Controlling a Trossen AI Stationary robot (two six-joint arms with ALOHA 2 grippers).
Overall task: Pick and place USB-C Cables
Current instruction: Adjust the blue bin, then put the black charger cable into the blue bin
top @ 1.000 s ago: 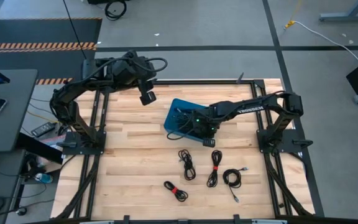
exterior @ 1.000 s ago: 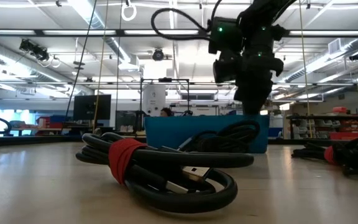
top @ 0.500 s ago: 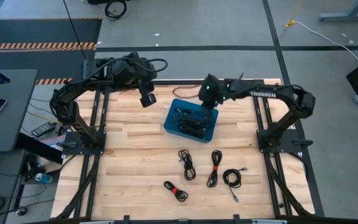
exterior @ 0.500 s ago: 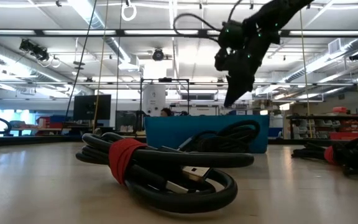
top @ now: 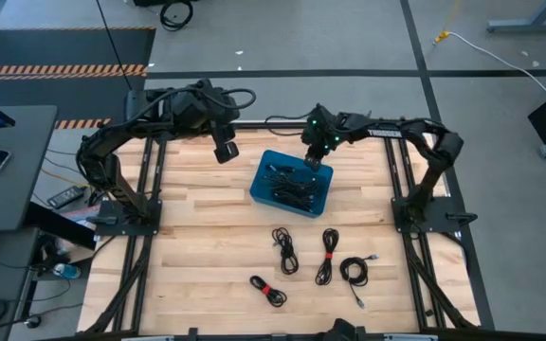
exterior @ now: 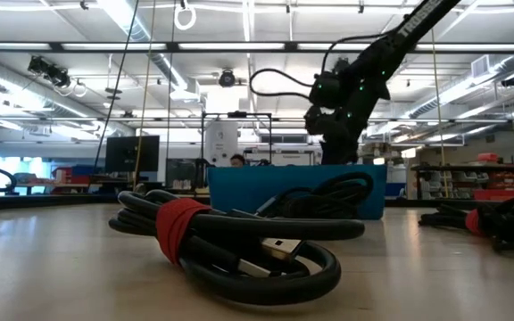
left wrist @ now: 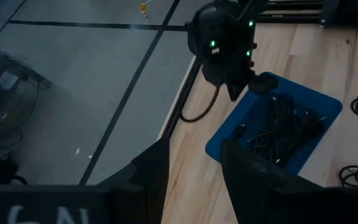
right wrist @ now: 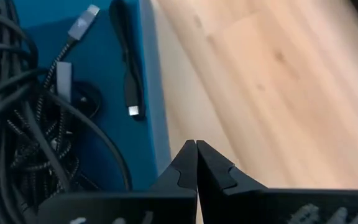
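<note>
usb-c cables fill blue bin; arm reads "trossen".

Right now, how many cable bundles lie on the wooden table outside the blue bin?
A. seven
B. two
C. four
C: the high view shows four black cable bundles on the wood in front of the blue bin.

A blue tray sits on the wooden tabletop, near the middle of its far edge. Beyond the tabletop's left edge stands a dark desk; grey floor surrounds everything.
</note>
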